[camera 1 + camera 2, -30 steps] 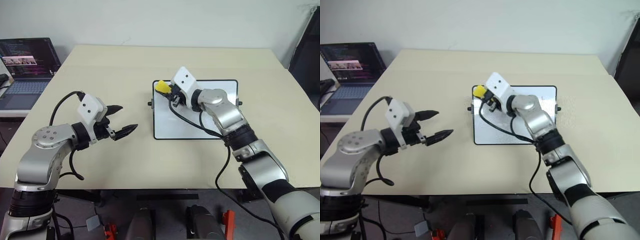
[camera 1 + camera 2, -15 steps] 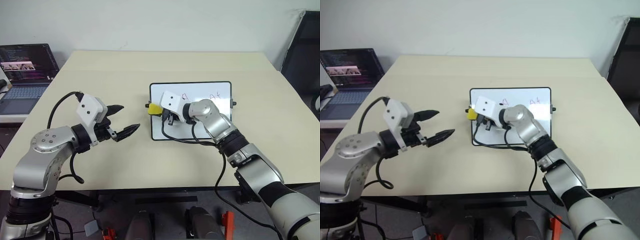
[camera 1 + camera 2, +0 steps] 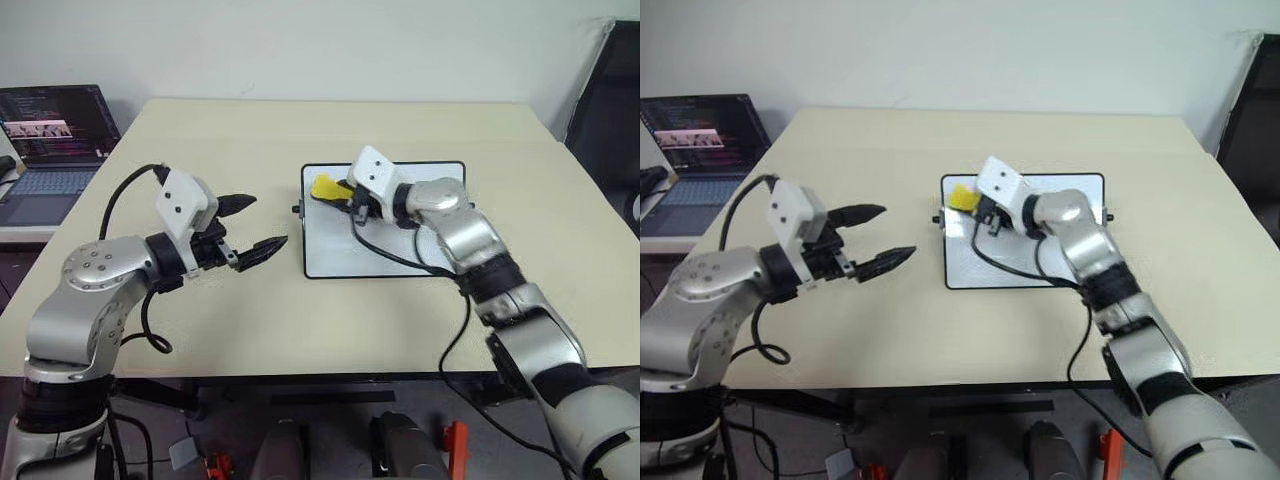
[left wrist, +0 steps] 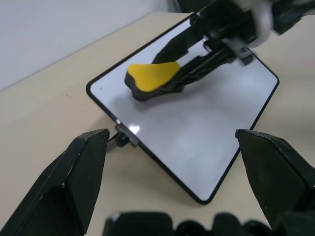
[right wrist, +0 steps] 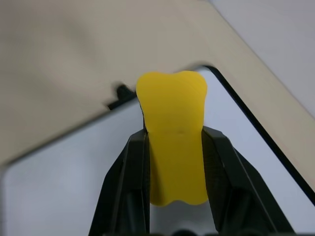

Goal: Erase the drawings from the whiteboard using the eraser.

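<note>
The whiteboard (image 3: 385, 250) lies flat on the table, right of centre. My right gripper (image 3: 338, 189) is shut on the yellow eraser (image 3: 324, 187), holding it over the board's upper left corner; the right wrist view shows the eraser (image 5: 172, 147) clamped between both black fingers (image 5: 125, 187). The drawings are hidden behind my right arm, and the bare part of the whiteboard (image 4: 197, 142) shows no marks. My left gripper (image 3: 265, 222) hovers open and empty above the table, left of the board and pointing toward it.
An open laptop (image 3: 55, 130) sits on a side desk at the far left. A dark chair (image 3: 605, 100) stands past the table's right corner. The tan table (image 3: 250, 130) stretches wide behind and in front of the board.
Half a second ago the eraser hung at the board's left edge; my right gripper has carried it back up over the upper left corner. My left gripper has risen slightly. The camera shifted.
</note>
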